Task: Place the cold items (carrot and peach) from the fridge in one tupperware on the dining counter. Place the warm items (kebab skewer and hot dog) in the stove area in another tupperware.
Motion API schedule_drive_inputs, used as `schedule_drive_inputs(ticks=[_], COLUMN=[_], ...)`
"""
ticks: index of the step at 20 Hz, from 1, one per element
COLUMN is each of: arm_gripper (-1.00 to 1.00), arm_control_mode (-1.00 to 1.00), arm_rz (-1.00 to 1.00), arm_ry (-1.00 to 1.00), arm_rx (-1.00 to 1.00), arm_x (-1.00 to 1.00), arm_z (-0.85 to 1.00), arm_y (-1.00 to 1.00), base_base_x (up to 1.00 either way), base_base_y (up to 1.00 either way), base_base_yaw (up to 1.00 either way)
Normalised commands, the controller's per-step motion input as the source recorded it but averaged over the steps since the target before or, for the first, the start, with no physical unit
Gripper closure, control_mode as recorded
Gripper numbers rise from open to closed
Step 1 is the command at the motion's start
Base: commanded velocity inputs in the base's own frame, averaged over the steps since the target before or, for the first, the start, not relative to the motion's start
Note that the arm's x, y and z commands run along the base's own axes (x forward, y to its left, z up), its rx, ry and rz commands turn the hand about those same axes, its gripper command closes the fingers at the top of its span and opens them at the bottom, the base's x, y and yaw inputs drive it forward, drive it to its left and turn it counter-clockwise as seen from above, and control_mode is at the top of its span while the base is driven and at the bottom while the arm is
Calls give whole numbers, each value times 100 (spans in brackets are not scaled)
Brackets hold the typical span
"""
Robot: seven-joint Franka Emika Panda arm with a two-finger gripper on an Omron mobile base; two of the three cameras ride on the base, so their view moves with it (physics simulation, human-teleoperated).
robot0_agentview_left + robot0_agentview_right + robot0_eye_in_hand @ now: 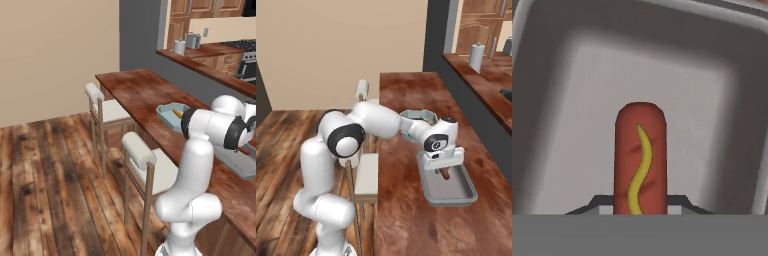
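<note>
Claw (444, 171) clamped on hot dog (640, 157), over grey tupperware (456, 196) on dining counter (406, 95) | blue tupperware (167, 116) farther back has carrot (177, 113); peach can't tell | left: release dog; skewer unseen, prob. pending

A red hot dog (640, 157) with a mustard squiggle hangs over the grey tupperware (466, 192).
</note>
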Motion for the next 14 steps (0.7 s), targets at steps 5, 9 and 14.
schedule_drive_inputs(ticks=[5, 9, 14], arm_gripper=[100, 100, 100], arm_control_mode=[-100, -100, -100], arm_rz=[0, 0, 0], arm_ry=[-5, -5, -3], arm_rx=[0, 0, 0], arm_x=[25, 19, 22], arm_z=[-50, -42, -20], arm_y=[-45, -36, -10], base_base_x=[0, 0, 0], base_base_y=[0, 0, 0], base_base_yaw=[0, 0, 0])
